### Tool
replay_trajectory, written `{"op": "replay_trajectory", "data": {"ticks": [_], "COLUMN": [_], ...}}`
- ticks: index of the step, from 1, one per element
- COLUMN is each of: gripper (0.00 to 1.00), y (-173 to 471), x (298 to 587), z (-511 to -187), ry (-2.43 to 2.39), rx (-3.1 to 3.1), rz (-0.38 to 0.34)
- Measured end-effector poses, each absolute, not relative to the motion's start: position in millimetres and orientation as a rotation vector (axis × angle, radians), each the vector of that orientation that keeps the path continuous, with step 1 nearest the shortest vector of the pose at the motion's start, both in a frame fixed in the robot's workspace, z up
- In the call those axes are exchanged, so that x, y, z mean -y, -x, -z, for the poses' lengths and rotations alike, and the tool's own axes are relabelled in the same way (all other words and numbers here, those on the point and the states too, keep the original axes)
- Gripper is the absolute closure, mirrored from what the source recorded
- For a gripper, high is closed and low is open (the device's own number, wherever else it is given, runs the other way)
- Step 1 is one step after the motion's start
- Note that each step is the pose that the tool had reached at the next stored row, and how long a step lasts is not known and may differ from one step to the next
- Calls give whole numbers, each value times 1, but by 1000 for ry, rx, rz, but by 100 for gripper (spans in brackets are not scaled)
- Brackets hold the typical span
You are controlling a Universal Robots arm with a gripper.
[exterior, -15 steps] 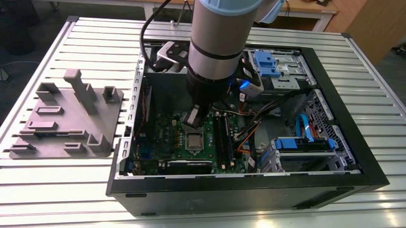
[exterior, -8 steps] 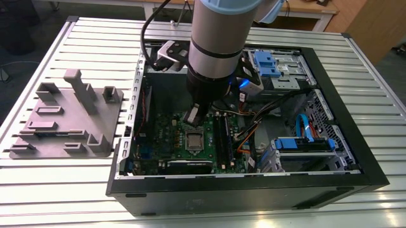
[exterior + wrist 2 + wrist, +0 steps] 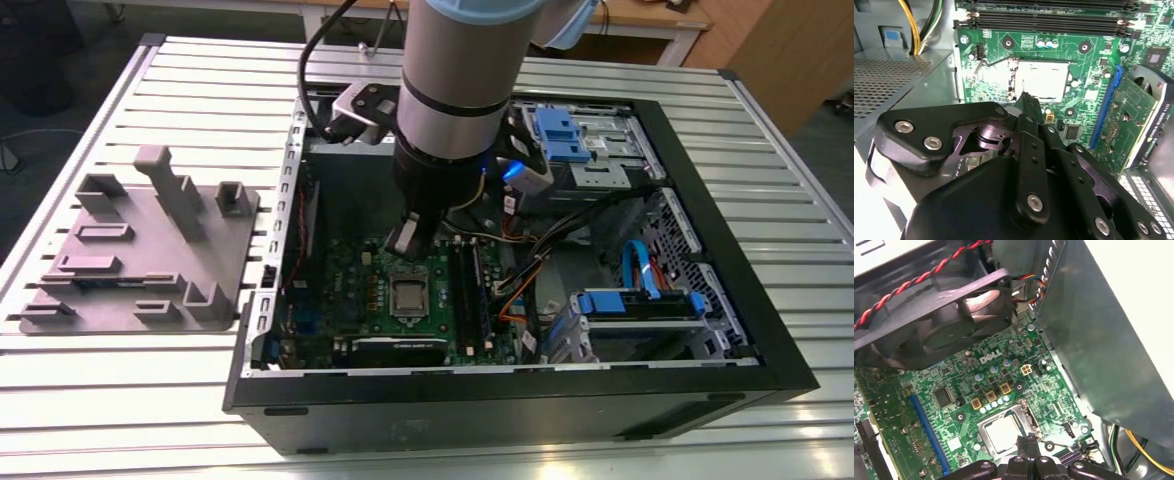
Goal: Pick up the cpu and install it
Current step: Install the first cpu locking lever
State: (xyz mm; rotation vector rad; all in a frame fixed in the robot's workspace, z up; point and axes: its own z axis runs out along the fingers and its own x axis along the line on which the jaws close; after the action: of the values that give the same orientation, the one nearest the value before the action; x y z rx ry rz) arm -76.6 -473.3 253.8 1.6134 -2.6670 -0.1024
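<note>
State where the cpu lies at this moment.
In both wrist views the cpu lies flat in the socket on the green motherboard, close to the hand; it is toward the exterior view's left inside the open case.

Silver-grey tubular arm (image 3: 454, 70), pale blue joint cap (image 3: 514, 14), black cable (image 3: 306, 65), black gripper (image 3: 1026, 100) with silver screws (image 3: 1035, 202)

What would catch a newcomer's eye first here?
The robot arm reaching into the open computer case on the slatted table, its gripper poised just above the motherboard. Near its tip, the cpu lies pale and square in the socket. At the exterior view's left sits a grey tray with raised blocks.
</note>
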Motion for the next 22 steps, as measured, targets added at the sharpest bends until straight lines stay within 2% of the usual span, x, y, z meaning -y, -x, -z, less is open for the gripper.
{"op": "replay_trajectory", "data": {"ticks": [22], "gripper": [90], "y": [67], "x": [442], "z": [-255], "ry": [-1615], "rx": [2669], "rz": [110]}}
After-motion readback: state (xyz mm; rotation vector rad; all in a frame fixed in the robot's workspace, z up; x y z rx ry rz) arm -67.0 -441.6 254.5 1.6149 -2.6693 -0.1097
